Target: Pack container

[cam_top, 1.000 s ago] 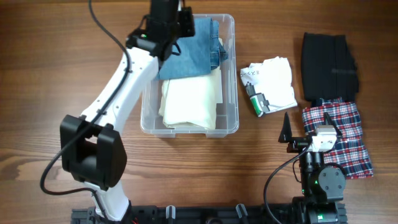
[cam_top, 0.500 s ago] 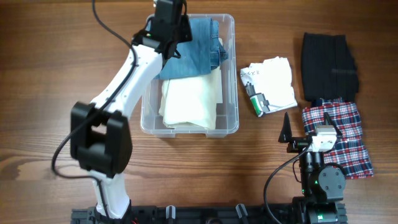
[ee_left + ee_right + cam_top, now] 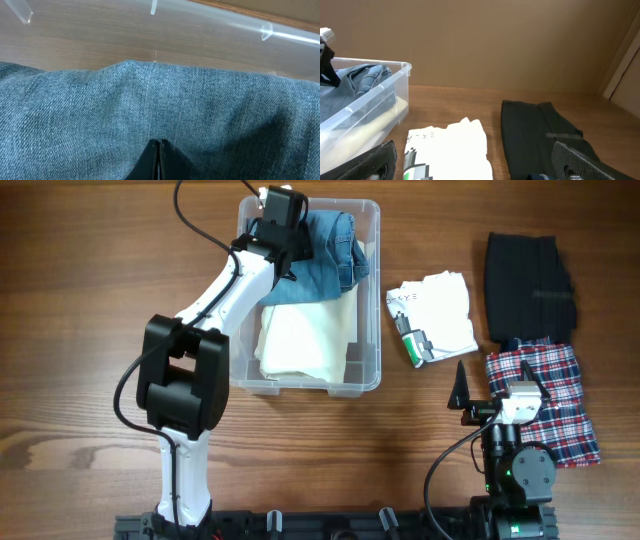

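The container (image 3: 372, 300) is a clear plastic bin at the table's middle back. In it lie a cream folded cloth (image 3: 305, 340) and blue jeans (image 3: 335, 260) at its far end. My left gripper (image 3: 283, 220) is over the jeans inside the bin. In the left wrist view its fingers (image 3: 160, 144) are shut together against the denim (image 3: 150, 100), with the bin's far wall (image 3: 225, 25) just beyond. My right gripper (image 3: 497, 392) is open and empty at the front right. In the right wrist view it (image 3: 472, 157) faces a white shirt (image 3: 455, 145).
A white folded shirt (image 3: 440, 310) with a green tag lies right of the bin. A black garment (image 3: 530, 285) lies at the far right, with a red plaid cloth (image 3: 550, 395) in front of it. The right wrist view shows the bin (image 3: 375, 95) at its left.
My left arm has lowered toward the jeans. The jeans still lie at the bin's far end. The right arm has not moved.
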